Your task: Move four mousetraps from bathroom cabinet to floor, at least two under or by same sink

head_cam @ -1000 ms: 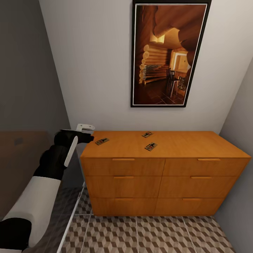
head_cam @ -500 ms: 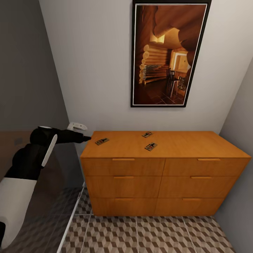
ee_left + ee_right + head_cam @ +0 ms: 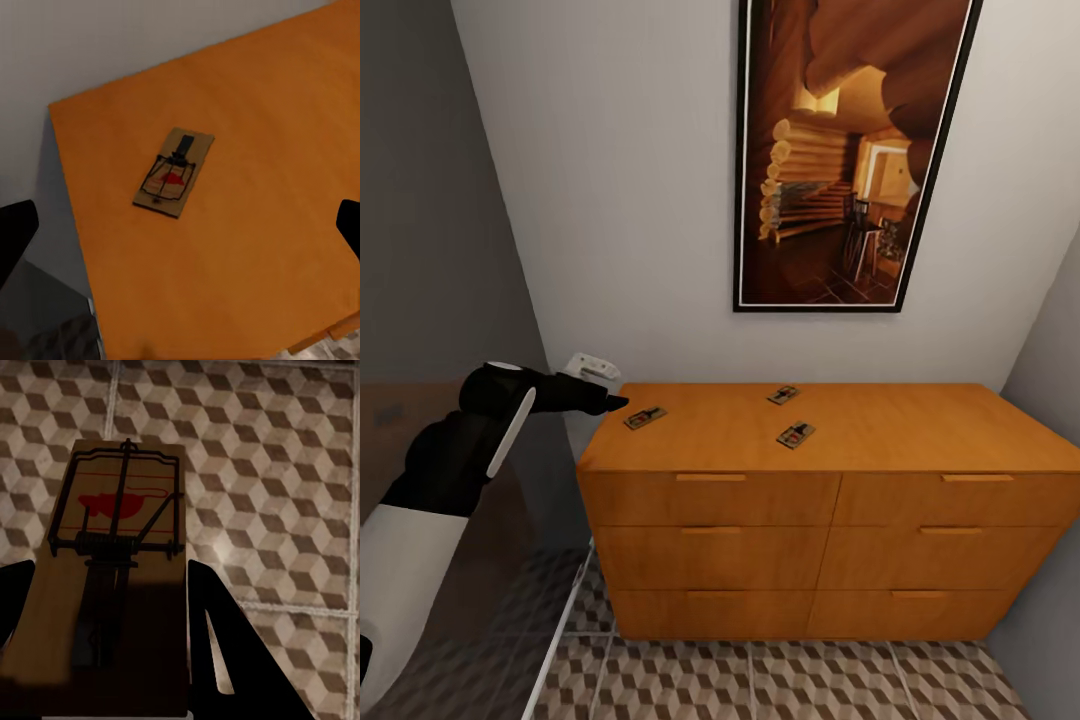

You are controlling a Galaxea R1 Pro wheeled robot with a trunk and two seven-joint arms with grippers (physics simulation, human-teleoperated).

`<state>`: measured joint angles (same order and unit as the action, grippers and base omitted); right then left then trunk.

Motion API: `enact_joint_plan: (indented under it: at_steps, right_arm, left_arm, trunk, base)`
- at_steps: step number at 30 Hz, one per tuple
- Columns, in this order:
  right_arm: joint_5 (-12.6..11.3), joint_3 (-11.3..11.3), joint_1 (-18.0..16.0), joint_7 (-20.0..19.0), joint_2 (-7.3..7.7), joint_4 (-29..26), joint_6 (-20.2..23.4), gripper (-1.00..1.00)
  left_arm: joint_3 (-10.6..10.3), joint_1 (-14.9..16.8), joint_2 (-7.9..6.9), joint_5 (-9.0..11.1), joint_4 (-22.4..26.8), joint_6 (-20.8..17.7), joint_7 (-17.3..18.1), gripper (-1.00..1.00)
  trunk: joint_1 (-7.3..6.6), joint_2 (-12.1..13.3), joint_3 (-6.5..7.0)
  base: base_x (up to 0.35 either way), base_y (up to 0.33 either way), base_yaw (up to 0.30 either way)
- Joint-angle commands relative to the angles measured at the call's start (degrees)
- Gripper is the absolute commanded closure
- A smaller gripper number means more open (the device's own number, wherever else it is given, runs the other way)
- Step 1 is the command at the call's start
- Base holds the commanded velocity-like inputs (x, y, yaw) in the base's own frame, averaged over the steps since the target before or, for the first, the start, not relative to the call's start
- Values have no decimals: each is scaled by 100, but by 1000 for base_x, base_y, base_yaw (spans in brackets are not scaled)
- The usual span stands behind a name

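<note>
Three mousetraps lie on the flat top of the orange-brown cabinet (image 3: 820, 500): one near its left corner (image 3: 645, 417), one at the back (image 3: 783, 395), one in the middle (image 3: 796, 435). My left gripper (image 3: 610, 401) hovers at the cabinet's left corner, just short of the nearest trap. In the left wrist view that mousetrap (image 3: 174, 172) lies between the widely spread fingertips (image 3: 15, 238) of the open left gripper (image 3: 180, 232). My right gripper (image 3: 112, 615) is shut on a fourth mousetrap (image 3: 124, 555), held above the cube-patterned bathroom floor (image 3: 285, 472).
A tall framed picture (image 3: 845, 150) hangs above the cabinet. A grey wall and a white-edged panel (image 3: 565, 625) close in at the left, and a wall (image 3: 1055, 330) stands by the cabinet's right end. Tiled floor (image 3: 810, 680) lies before the drawers.
The head view has moved a little closer to the cabinet. My left forearm has swung out to the left while its gripper stayed at the cabinet's left corner.
</note>
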<state>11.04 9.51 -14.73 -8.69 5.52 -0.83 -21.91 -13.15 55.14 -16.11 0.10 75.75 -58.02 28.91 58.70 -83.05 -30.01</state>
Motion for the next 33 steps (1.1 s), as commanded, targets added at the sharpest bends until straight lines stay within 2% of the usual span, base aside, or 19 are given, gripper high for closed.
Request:
enact_joint_plan:
  at_steps: [1,8,16,18,20,21,23,27,30,33]
  right_arm:
    - [30,51,-4,-27,2,4,-15,100]
    - [30,51,-4,-28,2,4,-15,100]
    - [30,51,-4,-28,0,9,-15,100]
    - [30,51,-4,-28,-7,11,-15,100]
    - [32,51,-4,-28,-13,11,-13,100]
    - [32,51,-4,-28,-13,9,-12,100]
    - [33,51,-4,-22,-15,7,-8,100]
    - [30,51,-4,-20,-16,4,-8,100]
    - [30,51,-4,-19,-16,8,-7,100]
    - [31,51,-4,-19,-16,8,-7,100]
  left_arm:
    - [-10,6,-5,-1,2,-25,10,-100]
    - [-13,6,-6,-1,1,-25,10,-100]
    - [-25,6,-25,-1,-35,-20,26,-100]
    - [-37,3,-45,-1,-56,-21,39,-100]
    - [-94,-4,-139,5,-76,-24,81,-100]
    - [-124,-6,-164,5,-85,-24,131,-100]
    - [-224,-10,-287,4,-147,-13,512,-100]
    - [-264,-12,-491,-10,-183,25,1206,-100]
    - [-272,-12,-586,-16,-189,39,1468,-100]
    - [-280,-12,-622,-18,-192,43,1562,-100]
  trunk:
    - [3,-3,-6]
    - [3,-3,-6]
    - [3,-3,-6]
    - [3,-3,-6]
    - [3,-3,-6]
    - [3,-3,-6]
    - [3,-3,-6]
    - [3,-3,-6]
    - [3,-3,-6]
    - [3,-3,-6]
  base:
    - [246,0,0]
    - [181,0,0]
    - [33,0,0]
    - [3,0,0]
    - [1,0,0]
    - [0,0,0]
    - [0,0,0]
    - [0,0,0]
    - [0,0,0]
    - [0,0,0]
